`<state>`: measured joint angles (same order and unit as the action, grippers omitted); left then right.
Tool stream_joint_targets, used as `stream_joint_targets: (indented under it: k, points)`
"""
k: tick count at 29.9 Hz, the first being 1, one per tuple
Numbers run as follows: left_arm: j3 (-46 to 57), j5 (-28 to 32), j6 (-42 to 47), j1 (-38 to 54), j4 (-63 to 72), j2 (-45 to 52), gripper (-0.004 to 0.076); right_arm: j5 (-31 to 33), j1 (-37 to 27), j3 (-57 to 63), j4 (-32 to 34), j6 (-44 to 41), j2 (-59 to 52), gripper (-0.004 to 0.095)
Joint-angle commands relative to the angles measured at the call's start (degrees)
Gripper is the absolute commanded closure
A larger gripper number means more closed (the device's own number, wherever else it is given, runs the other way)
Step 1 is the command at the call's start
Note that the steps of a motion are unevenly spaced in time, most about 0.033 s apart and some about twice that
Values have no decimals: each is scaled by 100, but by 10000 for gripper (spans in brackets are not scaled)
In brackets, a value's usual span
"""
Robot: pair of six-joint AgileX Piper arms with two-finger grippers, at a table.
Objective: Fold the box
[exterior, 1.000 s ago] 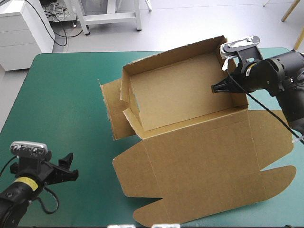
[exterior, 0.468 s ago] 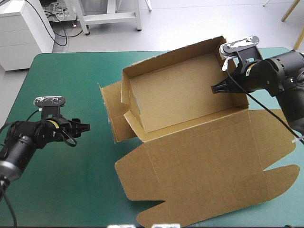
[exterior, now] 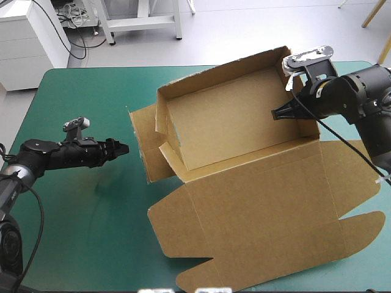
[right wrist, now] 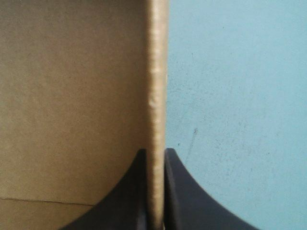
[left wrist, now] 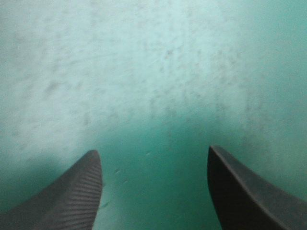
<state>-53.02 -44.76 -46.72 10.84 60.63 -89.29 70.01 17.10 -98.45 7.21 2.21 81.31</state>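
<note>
Left hand [exterior: 124, 148] advanced toward box [exterior: 244, 207], wide open; right hand [exterior: 276, 113] clamps box's right wall.

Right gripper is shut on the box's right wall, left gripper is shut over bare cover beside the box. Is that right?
Not quite. The left gripper is open, not shut: the left wrist view shows its fingers standing apart over the bare cover. The rest holds: the right gripper is shut on the box's right wall.

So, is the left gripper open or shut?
Open. The left gripper shows its fingers well apart, with only bare cover between them.
</note>
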Motion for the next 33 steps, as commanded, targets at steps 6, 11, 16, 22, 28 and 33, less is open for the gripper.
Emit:
stream_joint_targets:
  k: [6,11,16,22,28,33]
  points:
    - [-181,-775,-1461,-525,2010,-197,268,-720,-4,-149,-2,-45,-72,930]
    - [-181,-1030,-1517,-681,2184,-197,268,-732,-4,-149,-2,-47,157,930]
    - [-181,-2017,-2058,-684,2984,-197,268,-732,-4,-149,-2,-47,436,930]
    - [-181,-2869,-2234,-694,3526,-197,268,-759,-4,-149,-16,-57,772,929]
    - [-181,-2867,-2292,-694,3553,-55,268,-777,-4,-149,-16,-57,1002,929]
    - [-181,-2867,-2216,-694,3602,88,268,-970,-4,-149,-16,-57,1027,929]
